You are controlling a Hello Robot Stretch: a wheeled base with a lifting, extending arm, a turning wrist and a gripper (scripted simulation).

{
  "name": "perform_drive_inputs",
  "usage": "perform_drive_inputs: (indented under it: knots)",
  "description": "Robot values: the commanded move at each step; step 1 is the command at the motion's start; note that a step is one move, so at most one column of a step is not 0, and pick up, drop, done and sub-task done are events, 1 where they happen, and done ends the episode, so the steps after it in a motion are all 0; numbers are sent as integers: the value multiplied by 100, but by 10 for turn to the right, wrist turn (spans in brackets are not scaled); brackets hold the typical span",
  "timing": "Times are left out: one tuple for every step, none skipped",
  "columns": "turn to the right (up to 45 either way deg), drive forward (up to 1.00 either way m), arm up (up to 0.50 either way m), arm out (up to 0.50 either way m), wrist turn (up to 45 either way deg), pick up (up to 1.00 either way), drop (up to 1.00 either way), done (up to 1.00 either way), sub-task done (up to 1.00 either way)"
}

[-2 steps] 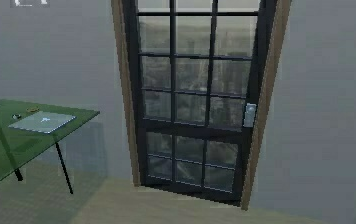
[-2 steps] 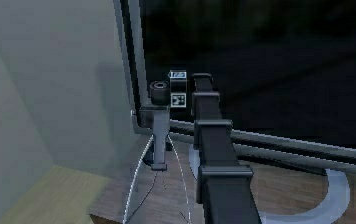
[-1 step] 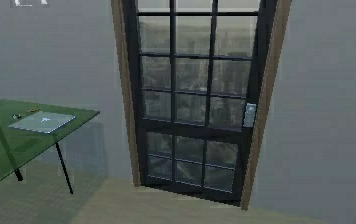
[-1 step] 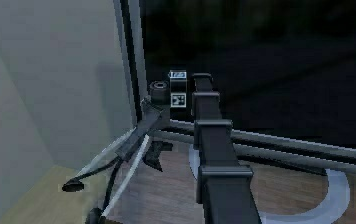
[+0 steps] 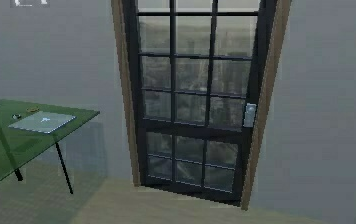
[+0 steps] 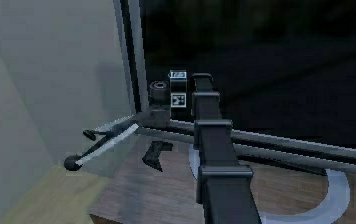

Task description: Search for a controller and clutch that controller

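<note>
1. In the forward view we face a dark-framed glazed door (image 5: 196, 95) set in brown trim, its panes laid out in a grid. A pale handle plate (image 5: 249, 114) sits on its right stile.
2. At the forward view's lower left stands a green glass table (image 5: 8, 150) on thin dark legs, close to the grey wall (image 5: 56, 50).
3. A flat pale grey thing (image 5: 43, 121) lies on that table near its far corner. The small dark marks beside it are too small to name.
4. We cannot tell where the controller is: nothing on the table has a shape we can read as one.
5. In the arm side view the arm (image 6: 221, 170) rises from the bottom edge, with its white marker squares (image 6: 178, 88) at the far end.
6. The gripper (image 6: 80, 148) points toward the arm side view's left, its thin fingers (image 6: 114, 126) slanting down over bare wall and floor.
7. The gripper holds nothing; how its fingers are set we cannot tell.
8. Behind the arm runs a dark glazed panel (image 6: 276, 60) in a dark frame.
</note>
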Motion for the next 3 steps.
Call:
perform_drive_inputs:
  knots:
    - [0,0,0,0,450,0,0,0,0]
    - [0,0,0,0,360,0,0,0,0]
    - [0,0,-30,0,0,0,0,0,0]
